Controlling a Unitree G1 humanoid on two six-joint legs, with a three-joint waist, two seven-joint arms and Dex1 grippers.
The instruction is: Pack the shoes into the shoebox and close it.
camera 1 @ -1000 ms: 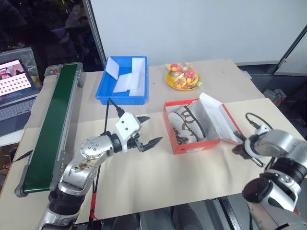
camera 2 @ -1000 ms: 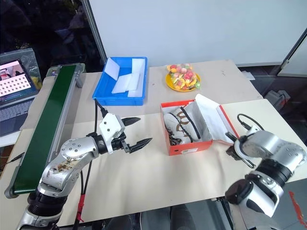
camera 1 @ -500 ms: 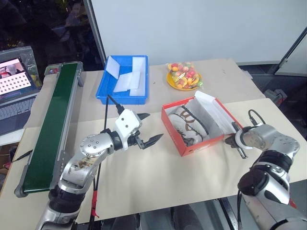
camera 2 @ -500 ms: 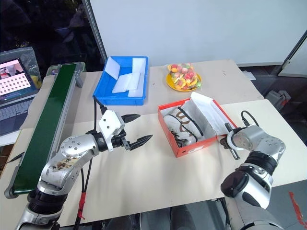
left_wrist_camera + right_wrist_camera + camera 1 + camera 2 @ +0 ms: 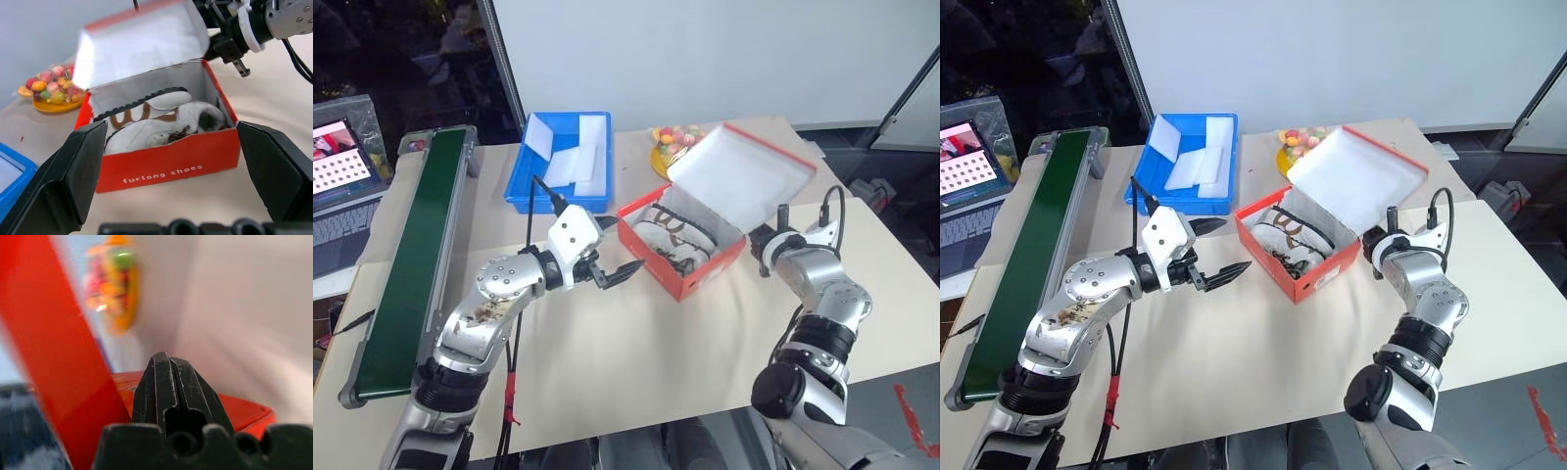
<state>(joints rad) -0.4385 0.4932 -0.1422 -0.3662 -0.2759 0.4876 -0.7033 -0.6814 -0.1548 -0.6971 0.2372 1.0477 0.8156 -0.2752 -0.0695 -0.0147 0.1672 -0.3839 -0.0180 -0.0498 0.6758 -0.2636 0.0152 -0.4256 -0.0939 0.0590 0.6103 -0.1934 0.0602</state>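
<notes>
the shoebox (image 5: 690, 264) sits mid-table with both shoes (image 5: 161, 125) already inside, its lid (image 5: 744, 181) raised on the hinge and standing half up; the right gripper (image 5: 773, 238) is clenched with nothing in it, set just right of the box at the outer side of the lid, apparently levering it over; the left gripper (image 5: 619, 262) is spread wide and empty, just beside the box's near end; to do this well, push the lid over near its middle so it folds evenly, let the left claw brace the box against sliding, and check that no lace or heel stands above the rim
</notes>
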